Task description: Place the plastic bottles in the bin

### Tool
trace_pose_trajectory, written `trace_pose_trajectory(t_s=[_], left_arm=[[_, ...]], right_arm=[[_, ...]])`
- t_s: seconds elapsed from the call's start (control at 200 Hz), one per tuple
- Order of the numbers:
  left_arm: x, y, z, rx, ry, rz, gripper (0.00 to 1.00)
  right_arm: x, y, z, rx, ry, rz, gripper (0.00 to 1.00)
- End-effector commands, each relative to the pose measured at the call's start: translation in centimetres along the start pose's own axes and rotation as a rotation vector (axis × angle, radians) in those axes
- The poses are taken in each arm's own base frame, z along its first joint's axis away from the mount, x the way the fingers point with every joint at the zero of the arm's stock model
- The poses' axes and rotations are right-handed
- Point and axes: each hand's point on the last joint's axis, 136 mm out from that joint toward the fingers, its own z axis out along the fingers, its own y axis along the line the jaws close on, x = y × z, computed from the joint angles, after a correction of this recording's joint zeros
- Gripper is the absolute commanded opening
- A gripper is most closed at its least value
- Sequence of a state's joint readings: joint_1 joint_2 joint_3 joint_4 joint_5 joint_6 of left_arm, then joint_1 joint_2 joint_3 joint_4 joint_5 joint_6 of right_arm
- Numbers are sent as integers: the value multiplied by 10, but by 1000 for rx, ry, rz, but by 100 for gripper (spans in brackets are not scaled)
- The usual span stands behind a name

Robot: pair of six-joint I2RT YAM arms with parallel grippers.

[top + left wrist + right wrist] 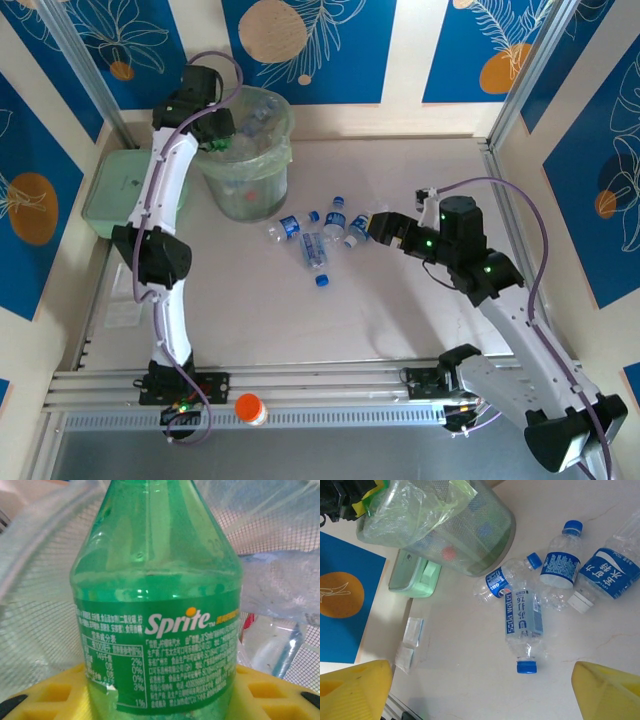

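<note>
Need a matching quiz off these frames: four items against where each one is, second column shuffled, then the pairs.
1. green bottle
2. lidded box
3. orange-capped item
4. clear bottles

A. lying mid-table, ahead of the open right fingers
B. at the near edge, between the arm bases
C. between the left fingers, over the bin
D. left of the bin

Pairs: 1-C, 2-D, 3-B, 4-A

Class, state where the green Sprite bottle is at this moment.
The green Sprite bottle sits gripped in the left claw, far left in the top view, over the left rim of the bin.
</note>
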State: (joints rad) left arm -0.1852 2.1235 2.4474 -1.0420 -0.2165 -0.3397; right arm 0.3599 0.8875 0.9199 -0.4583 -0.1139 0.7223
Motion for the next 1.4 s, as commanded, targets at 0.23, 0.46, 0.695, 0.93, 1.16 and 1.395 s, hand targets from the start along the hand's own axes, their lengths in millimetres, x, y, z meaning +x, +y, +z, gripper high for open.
trace_pose_trajectory(t_s=[0.23, 0.46, 0.695, 0.93, 1.16, 1.395], left_arm=[[11, -2, 7, 21, 52, 17, 56], [-2, -5, -17, 45, 2, -21, 68], [-19, 0, -69, 46, -88, -30, 75], [-15, -13, -128, 125, -162, -4, 74], [42, -58, -182, 369, -171, 13, 73], [124, -54, -197, 559, -101, -100, 73]], right_arm=[[-10, 15, -2, -36, -13, 8, 92], [-14, 16, -7, -21, -29, -5, 92], [-16, 19, -18, -18, -49, -14, 92], [-13, 18, -25, -1, -54, -21, 92], [-7, 1, -15, 103, -5, 28, 88], [4, -28, 17, 264, 82, 74, 87]])
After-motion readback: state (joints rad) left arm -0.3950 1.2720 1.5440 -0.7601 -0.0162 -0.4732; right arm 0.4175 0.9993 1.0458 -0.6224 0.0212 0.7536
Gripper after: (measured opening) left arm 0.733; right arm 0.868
